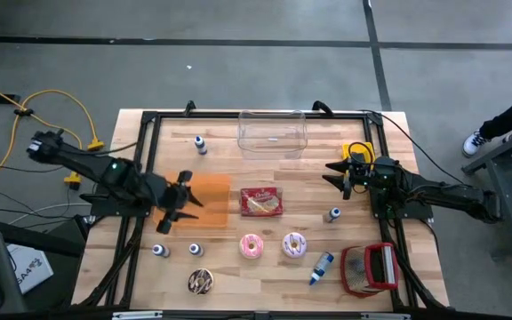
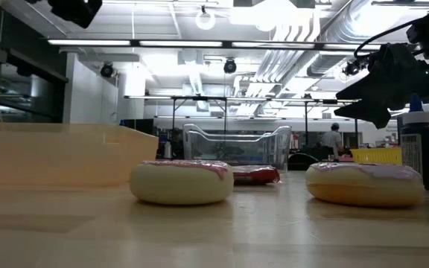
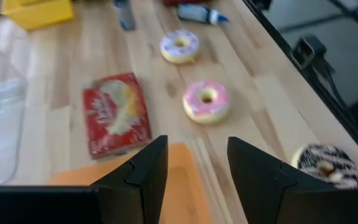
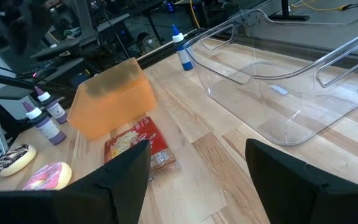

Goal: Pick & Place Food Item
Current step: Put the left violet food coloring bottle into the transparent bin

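A red snack packet lies flat mid-table, beside an orange box. A pink-iced donut, a lavender-iced one and a chocolate donut rest on the wood nearer the front edge. A clear plastic container stands at the far middle. My left gripper hovers open above the orange box's left side; in its wrist view the gripper points toward the packet and a pink donut. My right gripper waits open at the table's right, nothing between its fingers.
Small bottles dot the table, and a blue-capped one lies at front right. A red basket sits at the front right corner and a yellow object at the far right. A black frame rims the table.
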`<state>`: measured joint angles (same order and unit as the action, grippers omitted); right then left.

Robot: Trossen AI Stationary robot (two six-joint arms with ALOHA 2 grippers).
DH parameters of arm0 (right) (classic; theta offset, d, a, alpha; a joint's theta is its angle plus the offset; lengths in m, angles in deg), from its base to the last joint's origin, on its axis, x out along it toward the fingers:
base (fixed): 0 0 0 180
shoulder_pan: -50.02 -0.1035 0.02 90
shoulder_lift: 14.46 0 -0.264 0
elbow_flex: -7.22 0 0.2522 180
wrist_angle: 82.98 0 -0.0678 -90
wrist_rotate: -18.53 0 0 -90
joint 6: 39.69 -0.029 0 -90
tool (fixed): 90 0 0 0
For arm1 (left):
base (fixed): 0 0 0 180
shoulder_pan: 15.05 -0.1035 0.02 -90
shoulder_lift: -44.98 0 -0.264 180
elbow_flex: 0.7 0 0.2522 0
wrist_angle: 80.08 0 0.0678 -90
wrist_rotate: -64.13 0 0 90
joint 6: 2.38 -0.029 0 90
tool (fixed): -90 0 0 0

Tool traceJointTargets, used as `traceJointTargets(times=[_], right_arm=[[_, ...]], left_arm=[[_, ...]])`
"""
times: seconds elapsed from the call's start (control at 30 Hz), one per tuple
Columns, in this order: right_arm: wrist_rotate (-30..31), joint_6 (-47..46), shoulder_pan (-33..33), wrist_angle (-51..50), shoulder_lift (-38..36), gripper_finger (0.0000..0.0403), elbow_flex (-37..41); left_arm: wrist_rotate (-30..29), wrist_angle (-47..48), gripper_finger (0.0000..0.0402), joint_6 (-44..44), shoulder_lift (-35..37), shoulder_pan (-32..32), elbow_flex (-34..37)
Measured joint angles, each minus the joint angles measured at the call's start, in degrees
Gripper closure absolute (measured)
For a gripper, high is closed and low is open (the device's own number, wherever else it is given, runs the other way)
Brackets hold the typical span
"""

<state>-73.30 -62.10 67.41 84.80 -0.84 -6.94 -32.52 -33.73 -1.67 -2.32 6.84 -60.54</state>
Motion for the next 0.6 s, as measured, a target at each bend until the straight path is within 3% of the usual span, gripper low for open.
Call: traceJointTargets(times=[0.6], right_arm=[[0.07, -0.01, -0.01, 0.26, -0.02, 0.0152, 0.0]], left_arm=[[-0.88, 6.63, 0.0243, 3.21, -1.68, 12.17, -0.05]])
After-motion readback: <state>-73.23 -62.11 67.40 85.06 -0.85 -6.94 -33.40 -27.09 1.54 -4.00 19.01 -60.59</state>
